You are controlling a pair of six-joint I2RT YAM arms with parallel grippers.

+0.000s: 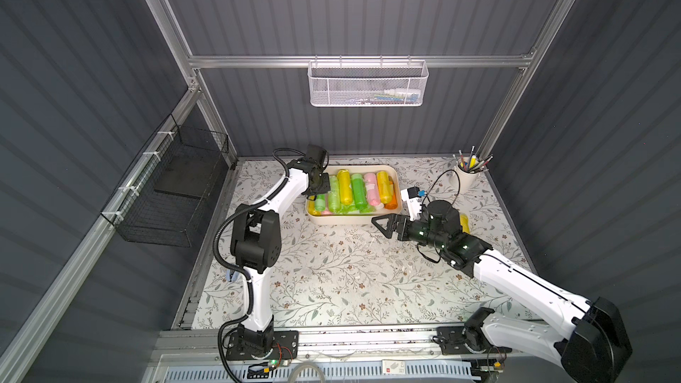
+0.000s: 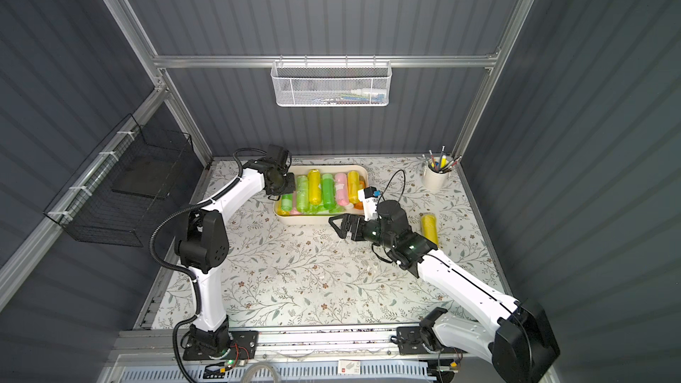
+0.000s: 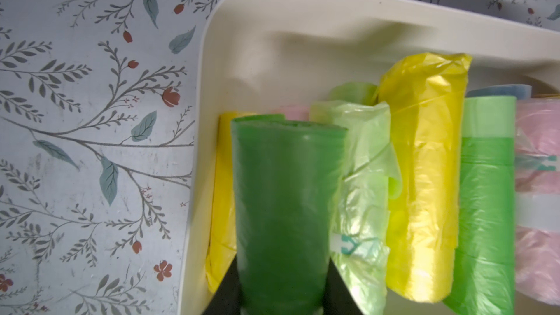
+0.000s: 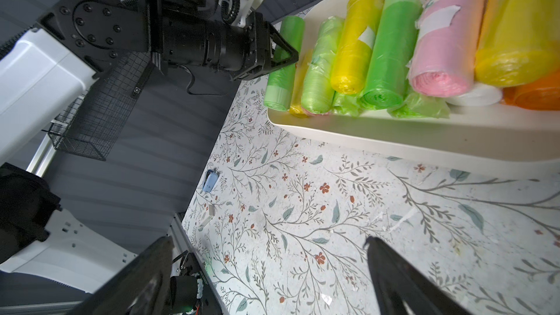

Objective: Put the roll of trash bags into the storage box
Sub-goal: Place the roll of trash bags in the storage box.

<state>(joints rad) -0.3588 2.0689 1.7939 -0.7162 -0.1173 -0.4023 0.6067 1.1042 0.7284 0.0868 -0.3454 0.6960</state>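
Observation:
The cream storage box [image 1: 353, 221] [image 2: 306, 219] stands at the back middle of the table and holds several rolls in green, yellow, pink and orange. My left gripper [image 1: 319, 193] [image 3: 281, 292] is shut on a dark green roll of trash bags [image 3: 288, 201] [image 4: 280, 86] over the box's left end, next to a yellow roll. The frames do not show whether that roll touches the box. My right gripper [image 1: 379, 224] [image 4: 269, 239] stands open and empty above the table, just in front of the box's right front corner. Another yellow roll [image 2: 429, 228] lies on the table behind my right arm.
A white cup of pens [image 1: 465, 176] stands at the back right corner. On the back rail hangs a white mesh basket [image 1: 367, 84], and a black wire basket [image 1: 173, 193] hangs on the left wall. A small blue item [image 4: 210, 180] lies at the table's left edge.

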